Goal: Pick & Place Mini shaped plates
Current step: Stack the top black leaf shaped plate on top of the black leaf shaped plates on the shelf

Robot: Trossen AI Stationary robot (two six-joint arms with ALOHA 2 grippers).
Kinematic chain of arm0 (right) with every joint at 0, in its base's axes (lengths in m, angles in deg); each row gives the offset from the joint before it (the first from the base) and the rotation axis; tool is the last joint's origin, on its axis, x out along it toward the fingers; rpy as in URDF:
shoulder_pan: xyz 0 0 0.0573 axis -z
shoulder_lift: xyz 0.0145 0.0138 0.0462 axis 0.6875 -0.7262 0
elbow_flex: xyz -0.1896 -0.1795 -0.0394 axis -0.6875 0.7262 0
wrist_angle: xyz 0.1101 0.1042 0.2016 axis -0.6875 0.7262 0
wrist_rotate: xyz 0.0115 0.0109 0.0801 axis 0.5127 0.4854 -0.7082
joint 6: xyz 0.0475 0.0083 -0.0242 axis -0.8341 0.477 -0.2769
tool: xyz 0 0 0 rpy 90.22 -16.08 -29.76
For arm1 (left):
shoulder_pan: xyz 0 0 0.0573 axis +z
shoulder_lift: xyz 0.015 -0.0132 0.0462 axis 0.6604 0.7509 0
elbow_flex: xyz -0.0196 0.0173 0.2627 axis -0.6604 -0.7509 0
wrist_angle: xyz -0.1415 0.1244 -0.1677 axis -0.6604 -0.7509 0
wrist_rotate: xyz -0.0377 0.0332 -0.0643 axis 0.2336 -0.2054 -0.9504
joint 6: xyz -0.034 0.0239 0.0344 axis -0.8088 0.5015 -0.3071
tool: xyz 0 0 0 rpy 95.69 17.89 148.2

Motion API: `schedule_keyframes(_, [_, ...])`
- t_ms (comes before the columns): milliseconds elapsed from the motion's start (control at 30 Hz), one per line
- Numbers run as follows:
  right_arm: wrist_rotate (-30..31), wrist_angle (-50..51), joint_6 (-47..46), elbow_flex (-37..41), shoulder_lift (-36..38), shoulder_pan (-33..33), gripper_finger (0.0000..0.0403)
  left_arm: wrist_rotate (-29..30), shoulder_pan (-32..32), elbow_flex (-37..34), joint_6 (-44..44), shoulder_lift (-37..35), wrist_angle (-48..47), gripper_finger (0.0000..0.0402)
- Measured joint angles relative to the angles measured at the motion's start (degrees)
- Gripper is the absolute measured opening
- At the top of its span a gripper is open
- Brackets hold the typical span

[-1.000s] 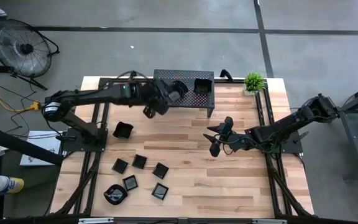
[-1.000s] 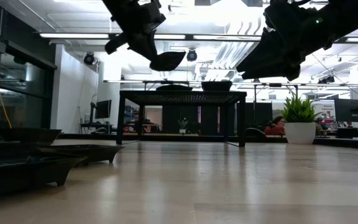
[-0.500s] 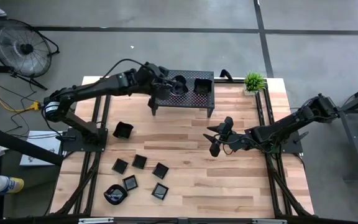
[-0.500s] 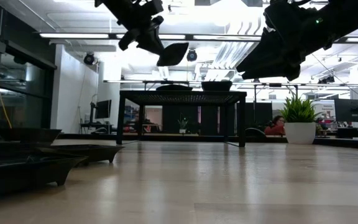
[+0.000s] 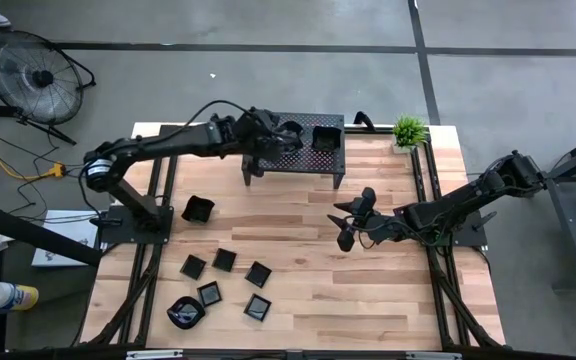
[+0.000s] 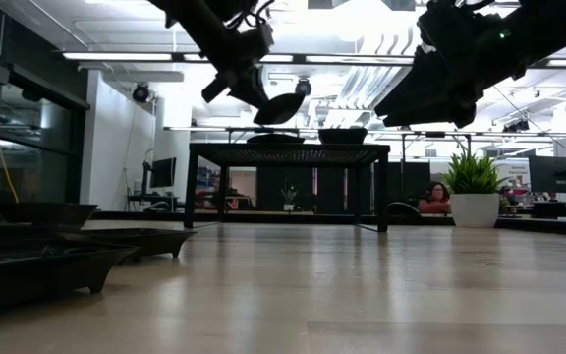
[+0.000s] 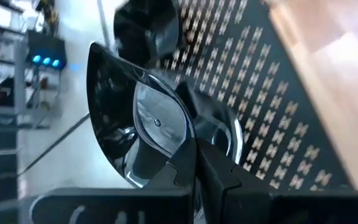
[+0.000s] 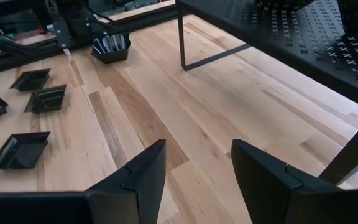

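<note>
**Left arm holds a dish over the rack; right arm waits at mid-counter**

The left gripper (image 5: 268, 140) is above the left part of the black perforated rack (image 5: 328, 158), which stands at the counter's (image 5: 388, 290) far edge. Its fingers (image 7: 188, 165) are clamped on the rim of a glossy, leaf-shaped mini plate (image 7: 145, 121); in the low view that held plate (image 6: 280, 106) hangs tilted just above the rack top (image 6: 288, 149). Two more dishes sit on the rack: a round-looking one (image 5: 290, 133) beside the gripper and a squarish one (image 5: 325, 137) toward the rack's right end.

The right gripper (image 5: 351, 220) hovers near the middle of the counter, in front of the rack, fingers (image 8: 132, 180) spread apart with nothing between them.

The other mini plates lie toward the counter's left side: one (image 5: 198, 209) alone near the left edge, and a loose cluster (image 5: 225, 285) by the near-left corner. A small potted plant (image 5: 409, 131) stands at the far-right corner.
</note>
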Motion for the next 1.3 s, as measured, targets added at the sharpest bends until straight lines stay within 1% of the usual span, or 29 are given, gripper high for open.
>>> schedule_keyframes(100, [0.03,0.69,-0.34,0.00,0.00,0.00,0.0177,4.52,-1.33,0.00,0.67,0.38,-0.40,0.0000])
schedule_keyframes(267, [0.22,0.99,-0.38,0.00,0.00,0.00,0.0177,8.54,-3.80,0.00,0.78,0.38,-0.63,0.0000])
schedule_keyframes(433, [0.22,0.98,-0.40,0.00,0.00,0.00,0.0177,14.87,-6.47,0.00,0.80,0.57,-1.07,0.0000])
schedule_keyframes(567, [0.22,0.97,-0.58,0.00,0.00,0.00,0.0177,19.30,-8.38,0.00,0.71,2.29,-1.05,0.0000])
schedule_keyframes(733, [0.41,0.98,-1.47,0.00,0.00,0.00,0.0177,20.70,-8.71,0.00,0.67,4.38,-0.52,0.0000])
schedule_keyframes(1300, [0.42,1.05,-1.67,0.00,0.00,0.00,0.0177,20.77,-8.62,0.00,0.71,4.36,-1.60,0.0000])
